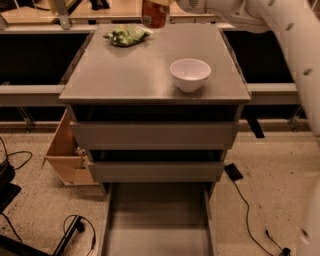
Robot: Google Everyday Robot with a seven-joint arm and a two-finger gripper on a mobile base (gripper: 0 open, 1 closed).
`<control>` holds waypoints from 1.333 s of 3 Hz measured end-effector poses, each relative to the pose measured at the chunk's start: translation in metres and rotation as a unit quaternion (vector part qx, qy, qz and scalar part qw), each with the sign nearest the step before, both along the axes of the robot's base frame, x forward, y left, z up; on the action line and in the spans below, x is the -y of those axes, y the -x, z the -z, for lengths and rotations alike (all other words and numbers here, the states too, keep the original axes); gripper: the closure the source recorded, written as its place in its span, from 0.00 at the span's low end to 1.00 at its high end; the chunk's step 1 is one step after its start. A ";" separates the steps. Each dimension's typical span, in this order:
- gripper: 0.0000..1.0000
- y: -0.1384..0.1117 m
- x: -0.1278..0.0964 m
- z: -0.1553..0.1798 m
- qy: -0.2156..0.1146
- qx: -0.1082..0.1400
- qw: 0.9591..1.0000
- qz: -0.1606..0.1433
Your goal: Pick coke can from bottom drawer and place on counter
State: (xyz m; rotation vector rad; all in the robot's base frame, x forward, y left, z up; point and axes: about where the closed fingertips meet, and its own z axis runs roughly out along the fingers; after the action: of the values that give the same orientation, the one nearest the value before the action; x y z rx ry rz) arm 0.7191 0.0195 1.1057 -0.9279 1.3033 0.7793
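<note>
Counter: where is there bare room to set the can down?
The counter is bare across its left and centre, from the bag to the front edge, and behind the bowl at rear right. Crowded at the rear, where the can is beside the bag, the gripper above it at the view's top edge.
</note>
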 end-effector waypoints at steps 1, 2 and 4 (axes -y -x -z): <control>1.00 -0.059 -0.029 0.001 -0.027 -0.019 0.999 0.017; 1.00 -0.115 -0.051 0.032 -0.037 -0.058 0.997 0.042; 1.00 -0.159 -0.047 0.090 0.009 -0.085 0.995 0.059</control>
State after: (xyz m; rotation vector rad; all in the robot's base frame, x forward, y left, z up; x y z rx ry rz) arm 0.8782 0.0666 1.0155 -0.8048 1.5018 0.7681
